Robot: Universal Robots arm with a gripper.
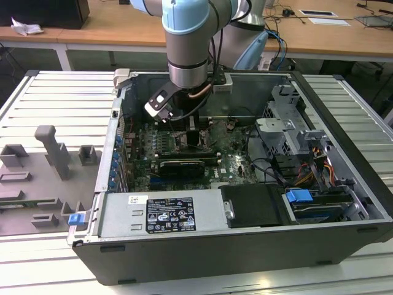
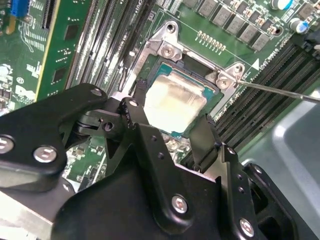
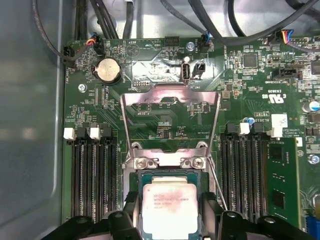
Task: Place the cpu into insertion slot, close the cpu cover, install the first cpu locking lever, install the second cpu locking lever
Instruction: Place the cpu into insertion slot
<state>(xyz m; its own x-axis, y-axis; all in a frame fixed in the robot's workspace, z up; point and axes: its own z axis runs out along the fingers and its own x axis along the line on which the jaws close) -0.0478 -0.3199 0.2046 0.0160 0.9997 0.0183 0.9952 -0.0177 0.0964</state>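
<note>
My gripper (image 2: pixel 171 116) hangs low over the green board (image 3: pixel 240 100). The chip (image 3: pixel 169 207) lies flat in its socket (image 2: pixel 194 61), with the cover (image 3: pixel 170 95) swung open. My fingers (image 2: pixel 206 140) stand parted close beside it, seemingly gripping nothing. A dragging finger could tilt the chip off its seat.

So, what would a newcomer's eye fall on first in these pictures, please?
In the exterior view, the grey and pale-blue robot arm reaching down into the open computer case stands out first. In the first wrist view, the pale cpu lies in the insertion slot, and the silvery cpu cover stands open next to it. In the second wrist view, the black hand sits right over the cpu.
</note>
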